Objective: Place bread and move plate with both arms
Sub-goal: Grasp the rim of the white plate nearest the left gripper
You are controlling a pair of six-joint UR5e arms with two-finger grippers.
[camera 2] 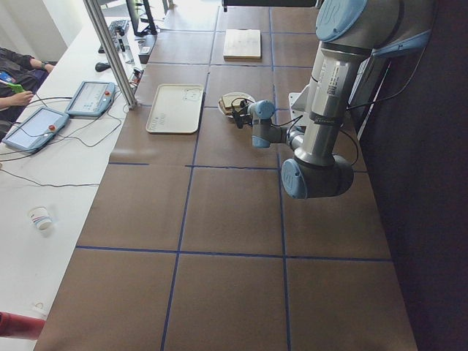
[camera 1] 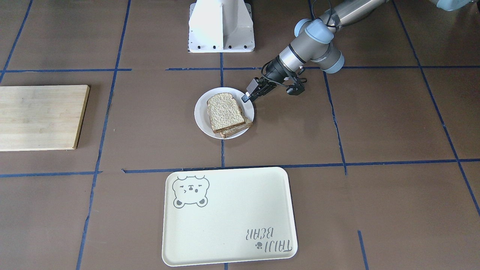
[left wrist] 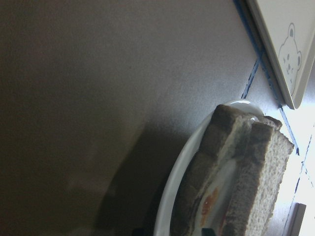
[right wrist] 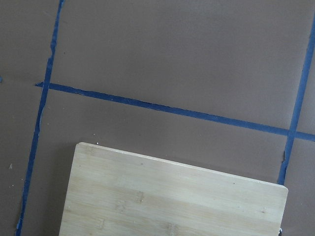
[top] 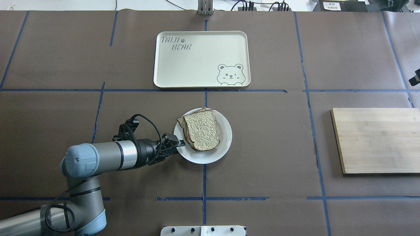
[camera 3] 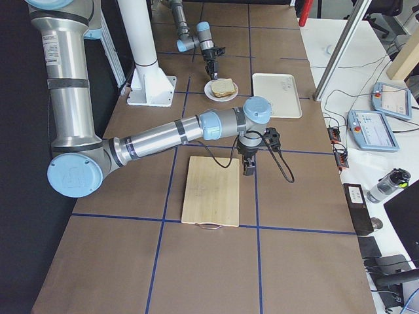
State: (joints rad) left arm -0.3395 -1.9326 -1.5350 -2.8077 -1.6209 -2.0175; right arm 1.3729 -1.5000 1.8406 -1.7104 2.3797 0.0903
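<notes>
The small white plate sits mid-table on the brown mat. On it the bare bread slice lies on top of a second slice whose edge sticks out; the left wrist view shows egg between the two slices. My left gripper is low at the plate's left rim, with one finger over it, and also shows in the front view. I cannot tell whether it grips the rim. My right gripper hangs high near the wooden board; it is open.
The cream bear tray lies beyond the plate, across a blue tape line. The wooden board lies at the right of the table. The white pedestal base stands at the robot's side.
</notes>
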